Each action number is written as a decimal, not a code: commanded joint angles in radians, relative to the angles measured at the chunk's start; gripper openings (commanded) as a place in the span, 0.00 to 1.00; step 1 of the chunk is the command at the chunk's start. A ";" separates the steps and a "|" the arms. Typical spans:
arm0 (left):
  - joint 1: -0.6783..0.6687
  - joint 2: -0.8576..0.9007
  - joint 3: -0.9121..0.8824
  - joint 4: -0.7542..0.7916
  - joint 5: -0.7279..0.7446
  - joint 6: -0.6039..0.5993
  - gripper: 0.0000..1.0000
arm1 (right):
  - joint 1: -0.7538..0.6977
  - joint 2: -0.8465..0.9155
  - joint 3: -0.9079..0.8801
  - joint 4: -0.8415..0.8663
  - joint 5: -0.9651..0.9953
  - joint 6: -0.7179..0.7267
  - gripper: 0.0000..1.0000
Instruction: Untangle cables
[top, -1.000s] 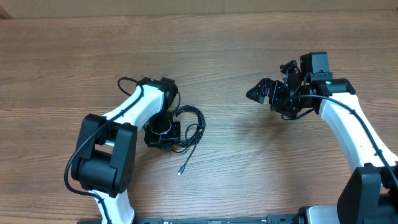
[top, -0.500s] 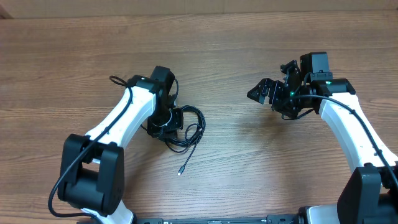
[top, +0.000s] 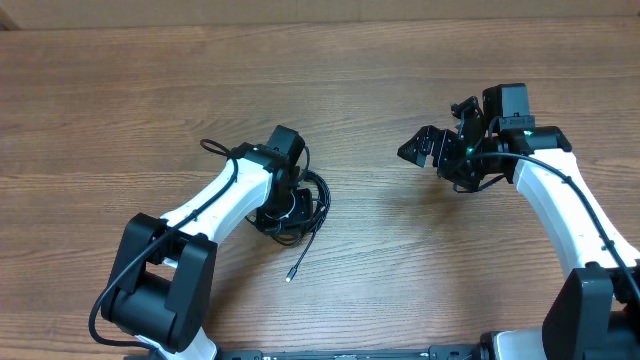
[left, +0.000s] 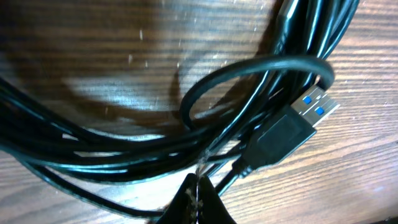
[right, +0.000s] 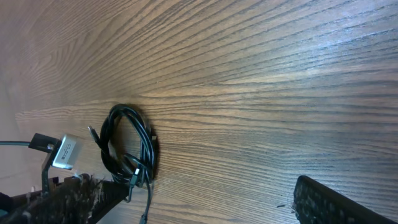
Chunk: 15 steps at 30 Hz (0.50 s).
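The cables (top: 312, 200) lay coiled on the table (top: 400, 280), left of centre. The left claw (top: 283, 212) sat pressed together at the bundle, while the right claw (top: 425, 148) hung spread, well apart. This looked like an early loosening step. Next, 1 strand likely needs drawing clear.

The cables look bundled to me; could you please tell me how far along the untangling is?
Done: nothing visible; the cables lie in one looped bundle, one plug end trailing free. In hand: the left hand is shut, down at the bundle; a grip can't be confirmed. The right hand hangs open, apart. Left: separating every cord.
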 joint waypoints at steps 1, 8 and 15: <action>-0.011 -0.001 -0.005 -0.022 0.002 0.021 0.04 | 0.005 0.001 0.021 0.003 0.004 0.000 1.00; -0.013 -0.001 -0.007 0.013 -0.150 -0.020 0.04 | 0.005 0.001 0.021 0.003 0.006 0.000 1.00; -0.023 0.000 -0.010 0.059 -0.071 -0.045 0.04 | 0.005 0.001 0.021 0.000 0.007 0.000 1.00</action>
